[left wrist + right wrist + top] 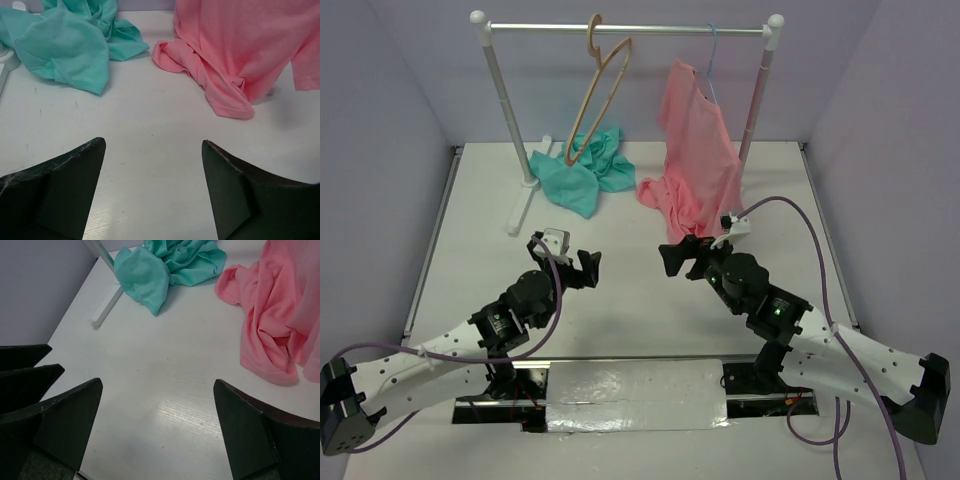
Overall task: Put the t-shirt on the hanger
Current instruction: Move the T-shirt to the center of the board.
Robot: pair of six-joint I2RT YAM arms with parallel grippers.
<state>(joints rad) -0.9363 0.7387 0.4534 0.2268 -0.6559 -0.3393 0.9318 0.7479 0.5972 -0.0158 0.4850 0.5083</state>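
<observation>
The teal t-shirt (582,175) lies crumpled on the table at the back left, below the rack; it also shows in the left wrist view (65,45) and the right wrist view (165,262). The wooden hanger (597,90) hangs tilted from the rail, its lower end just over the t-shirt. My left gripper (565,257) is open and empty above bare table, well short of the t-shirt (153,142). My right gripper (685,252) is open and empty too (157,382), just in front of the pink shirt's hem.
A pink shirt (700,150) hangs from a thin blue wire hanger (710,60) on the white rack (620,29), its hem pooled on the table (235,50). The rack's left foot (107,305) lies beside the t-shirt. Pale lavender walls close in the table.
</observation>
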